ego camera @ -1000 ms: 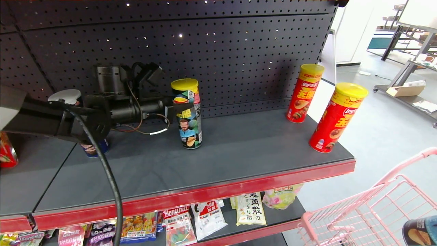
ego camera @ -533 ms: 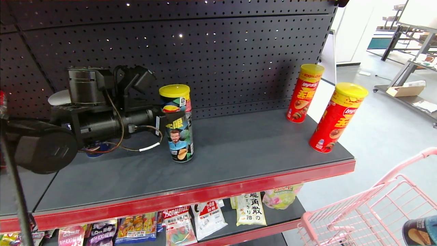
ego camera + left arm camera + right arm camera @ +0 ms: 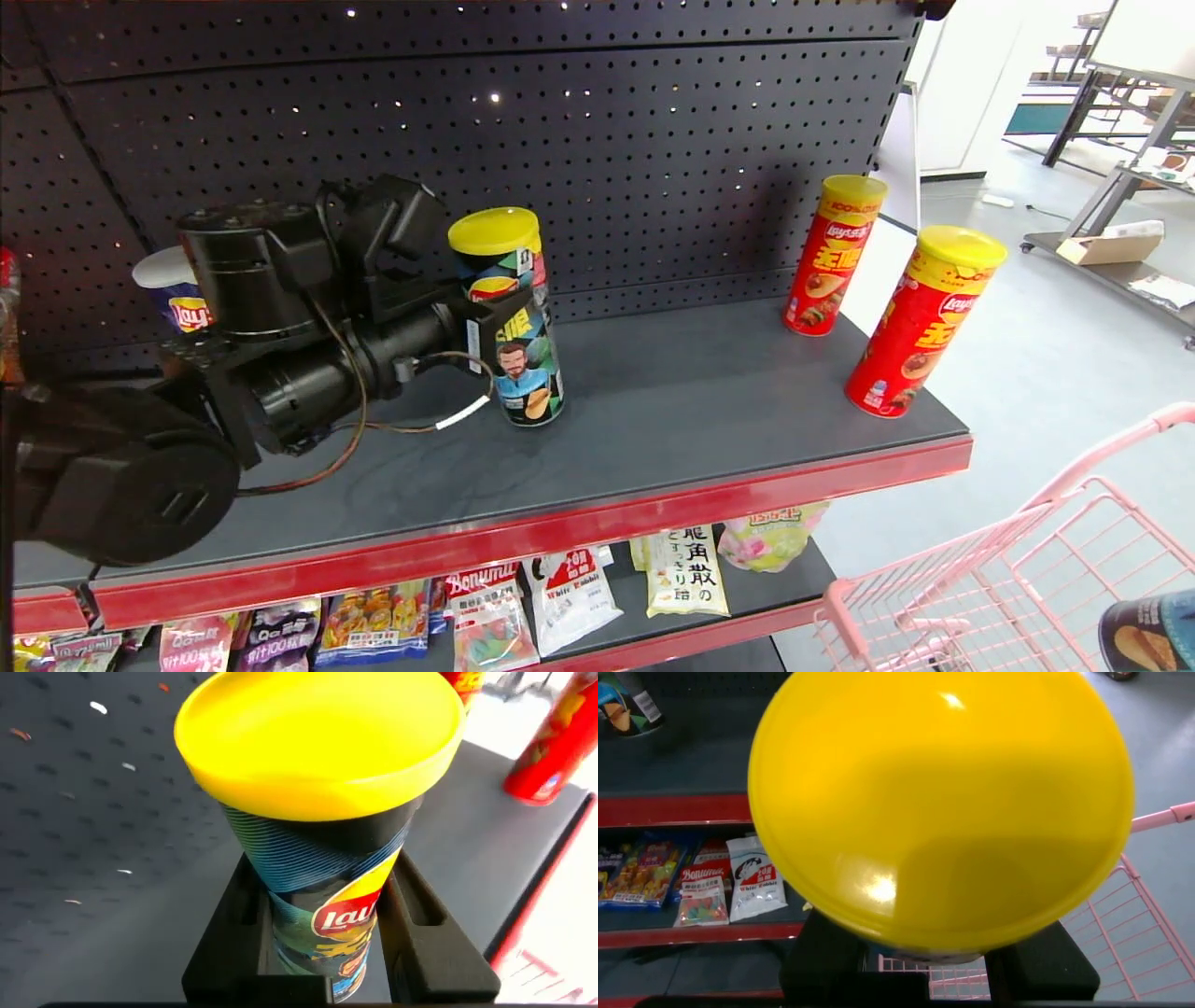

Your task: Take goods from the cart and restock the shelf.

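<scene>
While left pincer (image 3: 504,322) clamps dark cartoon-face can (image 3: 525,373), right pincer (image 3: 938,957) clamps second can (image 3: 938,803); both yellow-lidded.

We see a smooth, glossy yellow plastic lid (image 3: 318,742) on the dark can (image 3: 532,373), whose printed wrap is faintly shiny. The second can (image 3: 941,803) has the same gleaming lid. The left gripper (image 3: 327,929) looks like matt black plastic. The shelf board (image 3: 672,411) is matt grey and its red edge (image 3: 560,532) glossy. The pegboard (image 3: 653,140) is matt perforated metal, the cart (image 3: 837,597) pink coated wire.
</scene>
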Available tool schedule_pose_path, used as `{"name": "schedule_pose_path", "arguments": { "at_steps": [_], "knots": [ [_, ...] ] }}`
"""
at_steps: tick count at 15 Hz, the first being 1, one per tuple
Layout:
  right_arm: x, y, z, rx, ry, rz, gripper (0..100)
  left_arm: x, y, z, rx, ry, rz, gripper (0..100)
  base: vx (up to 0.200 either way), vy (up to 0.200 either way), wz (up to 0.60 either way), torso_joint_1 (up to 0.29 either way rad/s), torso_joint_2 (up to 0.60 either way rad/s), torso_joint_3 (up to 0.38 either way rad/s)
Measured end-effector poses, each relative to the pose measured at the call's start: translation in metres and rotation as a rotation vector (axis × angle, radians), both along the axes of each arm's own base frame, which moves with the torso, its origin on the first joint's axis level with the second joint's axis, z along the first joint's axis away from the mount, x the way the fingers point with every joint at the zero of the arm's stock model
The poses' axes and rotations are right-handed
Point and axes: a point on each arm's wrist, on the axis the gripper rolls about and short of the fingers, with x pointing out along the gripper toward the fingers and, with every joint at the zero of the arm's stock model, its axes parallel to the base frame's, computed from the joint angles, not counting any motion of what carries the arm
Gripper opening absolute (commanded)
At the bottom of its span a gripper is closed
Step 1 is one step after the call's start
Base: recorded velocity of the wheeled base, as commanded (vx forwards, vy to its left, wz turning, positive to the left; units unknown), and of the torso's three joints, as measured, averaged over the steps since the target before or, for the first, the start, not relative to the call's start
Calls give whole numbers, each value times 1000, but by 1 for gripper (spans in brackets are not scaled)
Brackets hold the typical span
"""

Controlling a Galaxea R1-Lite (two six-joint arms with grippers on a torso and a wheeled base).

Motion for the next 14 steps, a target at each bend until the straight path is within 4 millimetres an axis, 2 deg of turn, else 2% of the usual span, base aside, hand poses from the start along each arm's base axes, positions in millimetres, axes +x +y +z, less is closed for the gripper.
{"name": "schedule_pose_path", "arguments": {
  "at_steps": [2,5,14],
  "knots": [
    [0,0,0,1,-1,0,0,-5,-13,-6,-29,27,-22,0,0,0,0,0,0,0],
    [-1,0,0,4,-5,-2,0,-10,-21,-12,-18,44,-51,0,0,0,0,0,0,0],
    [-2,-1,0,6,-9,-1,0,-15,-25,-25,12,79,-28,0,0,0,0,0,0,0]
  ]
}}
